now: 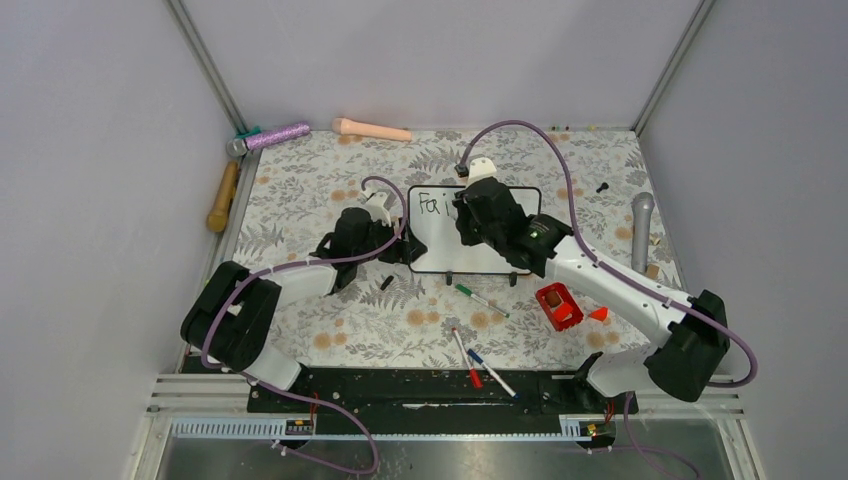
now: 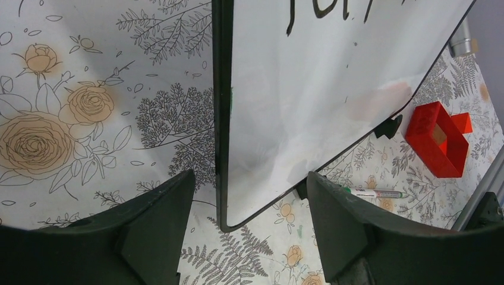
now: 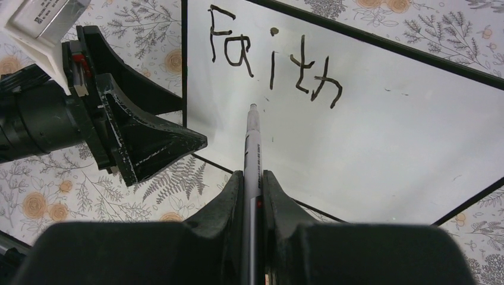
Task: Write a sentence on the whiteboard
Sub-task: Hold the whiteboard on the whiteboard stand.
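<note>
The whiteboard (image 1: 500,255) stands on the flowered tablecloth, its two small black feet at the near edge. The black marker word "Faith" (image 3: 273,65) runs along the top of the whiteboard (image 3: 380,148); nothing more of the sentence shows. My right gripper (image 3: 252,178) is shut on a grey marker (image 3: 252,148), whose tip sits just below the letters "a" and "i". My left gripper (image 2: 246,219) is open, its fingers (image 2: 154,231) on either side of the corner of the whiteboard (image 2: 309,101) without touching it. From above, the left gripper (image 1: 385,238) is at the board's left edge and the right gripper (image 1: 470,212) over its top.
A green marker (image 1: 482,299), a red one (image 1: 466,357) and a blue one (image 1: 491,372) lie in front of the board. A red box (image 1: 558,305) sits at the right front and a grey microphone (image 1: 641,230) beyond it. Toys line the far and left edges.
</note>
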`<act>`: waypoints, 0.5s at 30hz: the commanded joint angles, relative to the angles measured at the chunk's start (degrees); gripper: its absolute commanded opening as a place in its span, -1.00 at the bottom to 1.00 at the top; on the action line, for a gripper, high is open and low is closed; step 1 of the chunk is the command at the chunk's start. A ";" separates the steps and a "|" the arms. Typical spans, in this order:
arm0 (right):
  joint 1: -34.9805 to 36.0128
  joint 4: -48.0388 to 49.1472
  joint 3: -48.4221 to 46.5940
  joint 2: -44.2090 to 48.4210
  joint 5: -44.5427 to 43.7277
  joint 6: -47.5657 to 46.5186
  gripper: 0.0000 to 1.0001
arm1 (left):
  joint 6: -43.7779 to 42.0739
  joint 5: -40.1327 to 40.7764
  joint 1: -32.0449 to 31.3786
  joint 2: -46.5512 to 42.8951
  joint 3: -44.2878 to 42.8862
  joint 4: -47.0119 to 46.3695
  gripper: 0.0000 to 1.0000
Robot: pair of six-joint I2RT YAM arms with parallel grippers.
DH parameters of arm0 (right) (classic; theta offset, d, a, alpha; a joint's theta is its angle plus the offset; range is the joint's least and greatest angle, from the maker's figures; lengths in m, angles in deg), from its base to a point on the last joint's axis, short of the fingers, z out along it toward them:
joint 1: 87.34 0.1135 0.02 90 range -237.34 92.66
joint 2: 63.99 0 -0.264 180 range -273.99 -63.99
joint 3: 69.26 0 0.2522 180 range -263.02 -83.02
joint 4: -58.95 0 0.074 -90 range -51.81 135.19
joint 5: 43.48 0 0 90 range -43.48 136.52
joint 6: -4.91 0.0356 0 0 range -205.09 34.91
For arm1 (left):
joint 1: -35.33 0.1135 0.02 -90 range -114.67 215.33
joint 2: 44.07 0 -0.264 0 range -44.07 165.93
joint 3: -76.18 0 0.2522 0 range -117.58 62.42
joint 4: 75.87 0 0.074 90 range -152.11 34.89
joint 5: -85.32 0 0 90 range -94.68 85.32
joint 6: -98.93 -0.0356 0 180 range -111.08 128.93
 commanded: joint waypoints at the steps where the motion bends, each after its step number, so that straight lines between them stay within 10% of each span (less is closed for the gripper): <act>1: 1.30 0.84 -3.26 -1.63 -2.07 0.07 -1.00 | -1.06 -1.35 0.27 0.14 -2.20 -1.15 0.38; 15: 3.07 -2.31 -6.26 -8.07 -3.38 0.49 -1.00 | -2.65 -2.95 0.34 0.87 -3.65 0.19 0.22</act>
